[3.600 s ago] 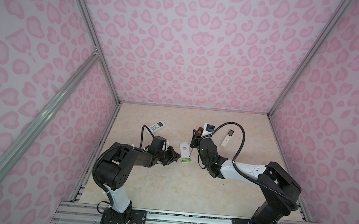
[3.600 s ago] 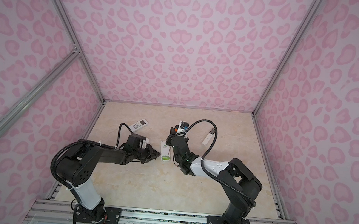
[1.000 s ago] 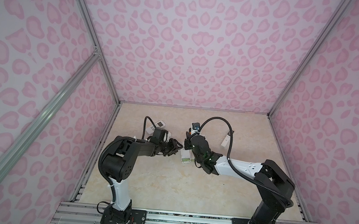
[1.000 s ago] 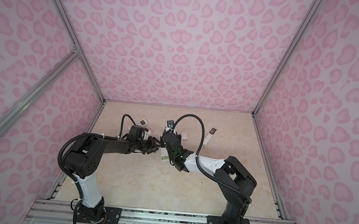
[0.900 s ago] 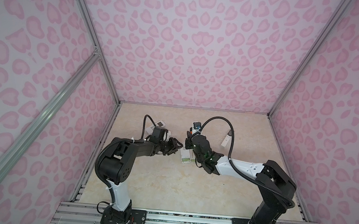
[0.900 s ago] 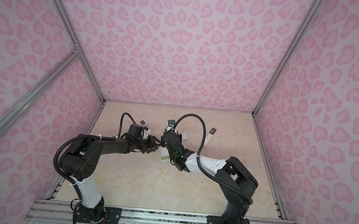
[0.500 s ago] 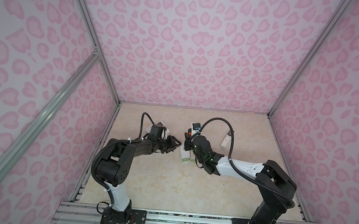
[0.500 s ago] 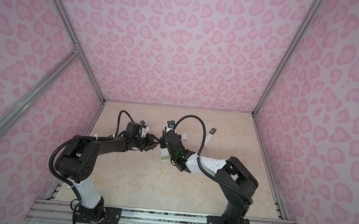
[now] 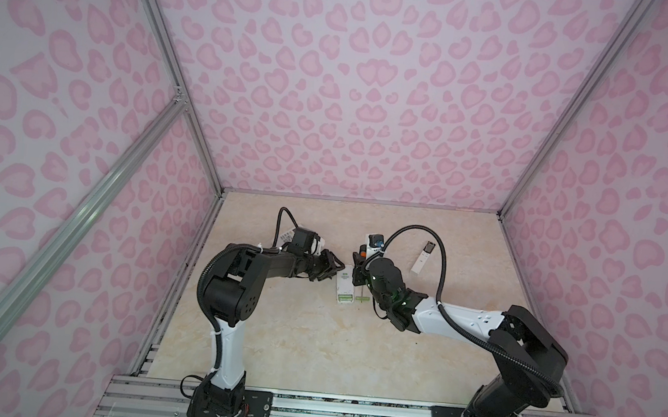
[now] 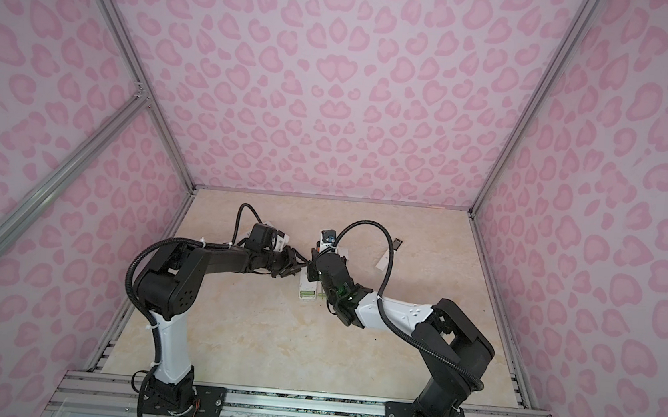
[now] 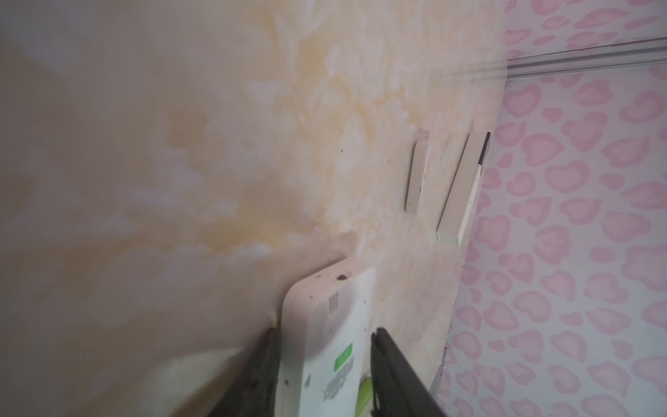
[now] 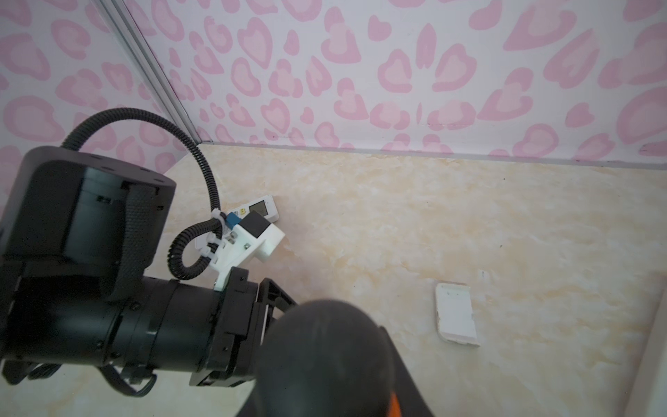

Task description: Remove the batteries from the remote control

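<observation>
Since 3.6 s ago the left gripper point(image 9: 330, 266) has moved back along the table point(image 9: 310, 353) to the far end of the remote point(image 9: 344, 286), and its wrist now covers part of the second remote point(image 12: 260, 208); the right gripper point(image 9: 356, 271) has turned a little by the remote's right edge; the remote itself has not shifted. The 2 left fingers point(image 11: 391, 372) are both at the remote's left edge, though whether they press cannot be told; the right claw holds the orange-handled screwdriver point(image 9: 357, 256). Lime-green batteries point(image 9: 344, 299) sit in the open bay at the remote's near end; a green sliver just right of it is too small to name. The remote's green label point(image 11: 343, 355) carries unreadable print. A white cover point(image 12: 455, 313) and a slim remote point(image 9: 421, 259) lie apart to the right; the table's front half is bare, the walls well off.
</observation>
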Available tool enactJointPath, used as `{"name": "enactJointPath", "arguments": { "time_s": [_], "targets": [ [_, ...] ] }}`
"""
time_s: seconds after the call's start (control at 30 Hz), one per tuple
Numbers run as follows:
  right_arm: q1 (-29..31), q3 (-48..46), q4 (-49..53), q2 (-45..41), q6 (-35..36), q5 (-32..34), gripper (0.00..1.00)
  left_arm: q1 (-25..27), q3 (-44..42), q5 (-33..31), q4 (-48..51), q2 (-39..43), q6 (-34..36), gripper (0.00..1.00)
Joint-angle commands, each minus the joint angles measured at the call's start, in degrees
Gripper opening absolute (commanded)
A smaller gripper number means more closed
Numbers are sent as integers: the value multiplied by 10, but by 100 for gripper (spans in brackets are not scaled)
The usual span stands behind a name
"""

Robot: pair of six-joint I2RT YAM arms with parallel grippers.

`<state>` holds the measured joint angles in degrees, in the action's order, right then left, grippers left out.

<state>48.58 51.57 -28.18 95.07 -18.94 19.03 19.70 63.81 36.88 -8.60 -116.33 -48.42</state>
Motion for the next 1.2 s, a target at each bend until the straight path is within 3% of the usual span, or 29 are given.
{"name": "enactJointPath", "arguments": {
  "time_s": [0.0, 0.27, 0.43, 0.67, 0.9, 1.17],
  "targets": [
    [-3, -9, -24, -6, -7, -4, 0, 11, 29, 14, 15, -28, 8, 45],
    [-8, -27, -34, -18, -16, -12, 0, 38, 87, 28, 36, -46, 14, 45],
    [-8, -15, -44, -5, -8, -43, 0, 22, 82, 21, 65, 1, 27, 47],
    [-11, 38, -97, 50, 28, -155, 0, -34, 18, -16, 159, 153, 78, 49],
    [-32, 122, -100, 124, 34, -281, 0, -53, -111, -62, 177, 294, 72, 49],
    [-38, 182, -73, 175, 68, -324, 0, -53, -233, -77, 148, 393, 37, 48]
  ]
}}
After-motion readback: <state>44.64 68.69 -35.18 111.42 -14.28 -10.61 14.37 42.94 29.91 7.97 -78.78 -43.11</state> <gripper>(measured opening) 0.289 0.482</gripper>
